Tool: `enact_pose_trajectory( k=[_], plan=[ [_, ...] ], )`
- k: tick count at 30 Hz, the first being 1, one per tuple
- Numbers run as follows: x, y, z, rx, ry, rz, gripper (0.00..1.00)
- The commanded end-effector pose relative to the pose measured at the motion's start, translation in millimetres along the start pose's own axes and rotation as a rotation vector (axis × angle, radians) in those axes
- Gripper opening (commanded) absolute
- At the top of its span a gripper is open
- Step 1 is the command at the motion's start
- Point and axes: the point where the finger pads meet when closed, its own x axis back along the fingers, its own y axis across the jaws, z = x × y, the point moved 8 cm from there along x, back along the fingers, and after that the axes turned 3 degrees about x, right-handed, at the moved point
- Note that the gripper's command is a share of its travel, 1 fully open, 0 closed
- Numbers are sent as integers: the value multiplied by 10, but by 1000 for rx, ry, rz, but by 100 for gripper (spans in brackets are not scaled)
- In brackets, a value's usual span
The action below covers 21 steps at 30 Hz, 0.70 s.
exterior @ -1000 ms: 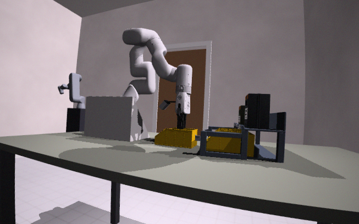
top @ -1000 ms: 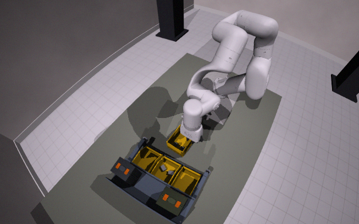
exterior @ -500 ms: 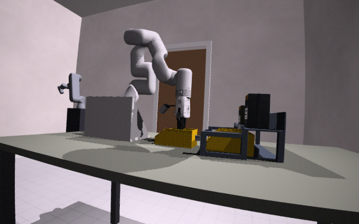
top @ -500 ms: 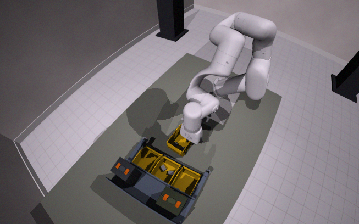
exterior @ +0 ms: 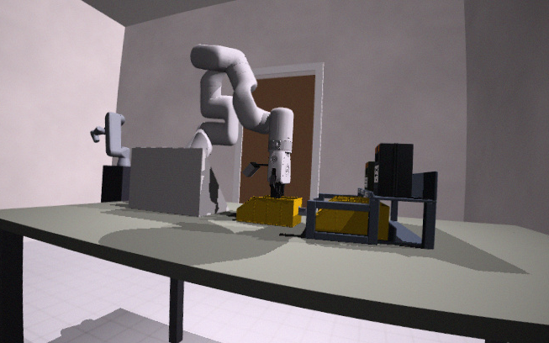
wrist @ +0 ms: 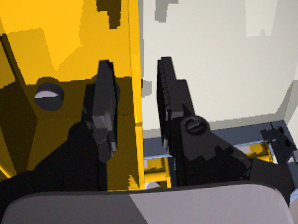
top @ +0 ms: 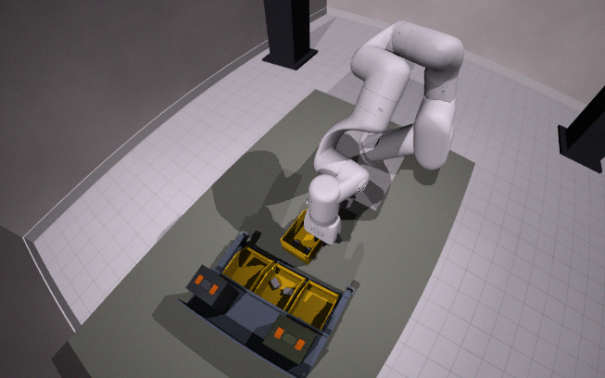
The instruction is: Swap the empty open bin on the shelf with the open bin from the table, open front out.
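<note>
A yellow open bin [top: 300,242] stands on the table just in front of the shelf [top: 267,300]; it also shows in the side view [exterior: 270,209]. A small grey part [wrist: 48,95] lies inside it. My gripper [wrist: 136,78] points straight down over the bin's side wall [wrist: 133,63], one finger inside and one outside. A narrow gap shows beside the wall, so the fingers are partly open and not clamped. The shelf holds three yellow bins: the left one [top: 246,265] and the right one [top: 313,302] show no parts, the middle one [top: 278,283] holds grey parts.
Two dark boxes with orange latches [top: 210,286] [top: 288,340] sit on the shelf's upper board. A grey block [exterior: 167,181] stands on the table behind the bin. The shelf's front lip [exterior: 340,206] is close to the bin's end.
</note>
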Motion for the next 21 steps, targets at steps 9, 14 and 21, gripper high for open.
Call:
enact_pose_trajectory(
  k=[9, 14, 21],
  plan=[
    [6, -7, -10, 0, -3, 2, 26],
    [6, -7, -10, 0, -3, 2, 0],
    [6, -7, -10, 0, -3, 2, 0]
  ],
)
